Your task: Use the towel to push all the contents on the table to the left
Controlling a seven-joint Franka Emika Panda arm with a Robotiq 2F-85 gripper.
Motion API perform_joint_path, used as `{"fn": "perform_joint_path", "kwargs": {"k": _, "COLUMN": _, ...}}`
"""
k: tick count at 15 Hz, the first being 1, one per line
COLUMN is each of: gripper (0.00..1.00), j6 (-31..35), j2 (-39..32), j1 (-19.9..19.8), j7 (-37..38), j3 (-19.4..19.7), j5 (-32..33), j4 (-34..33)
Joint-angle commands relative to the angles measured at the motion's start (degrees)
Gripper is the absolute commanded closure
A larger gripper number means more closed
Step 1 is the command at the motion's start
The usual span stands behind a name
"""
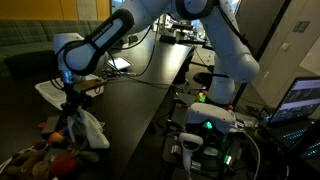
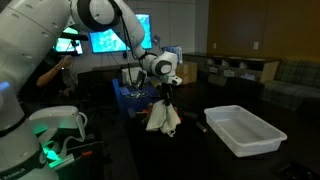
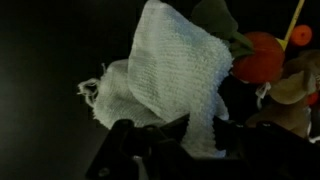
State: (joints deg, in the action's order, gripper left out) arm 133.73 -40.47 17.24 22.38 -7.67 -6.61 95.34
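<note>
The pale towel (image 1: 90, 130) (image 2: 163, 119) hangs limp from my gripper (image 1: 72, 103) (image 2: 165, 96), a little above the dark table (image 1: 140, 110) (image 2: 200, 152). In the wrist view my gripper (image 3: 198, 131) is shut on a strip of the towel (image 3: 170, 70), which spreads out ahead of the fingers (image 3: 226, 137). Of the contents, small toys, a red-orange one (image 3: 262, 58) among them, lie just right of the towel there. In an exterior view the toy jumble (image 1: 40, 152) lies below-left of the gripper. The white tray (image 2: 243, 130) lies to the right of the towel, apart from it.
The robot base with a green light (image 1: 205, 125) (image 2: 50, 132) stands at the table's side. Lit monitors (image 2: 115, 40) and clutter fill the far end. A laptop (image 1: 300, 100) and cables sit beside the base.
</note>
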Motion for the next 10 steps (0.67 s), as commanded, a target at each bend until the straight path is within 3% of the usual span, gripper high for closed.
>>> {"fn": "perform_joint_path", "kwargs": {"k": 1, "gripper": 0.92, "j6": -1.11, "j2": 10.04, "j1": -5.87, "j7": -5.92, "j3": 0.43, "j5": -2.25, "j4": 11.17}}
{"fn": "perform_joint_path", "kwargs": {"k": 6, "gripper": 0.92, "j6": -2.21, "j2": 17.16, "j1": -11.36, "j7": -6.40, "j3": 6.23, "j5": 0.30, "j4": 20.32}}
{"fn": "perform_joint_path", "kwargs": {"k": 10, "gripper": 0.91, "j6": 3.44, "j2": 17.73, "j1": -13.16, "j7": 0.10, "j3": 12.83, "j5": 3.72, "j4": 22.56}}
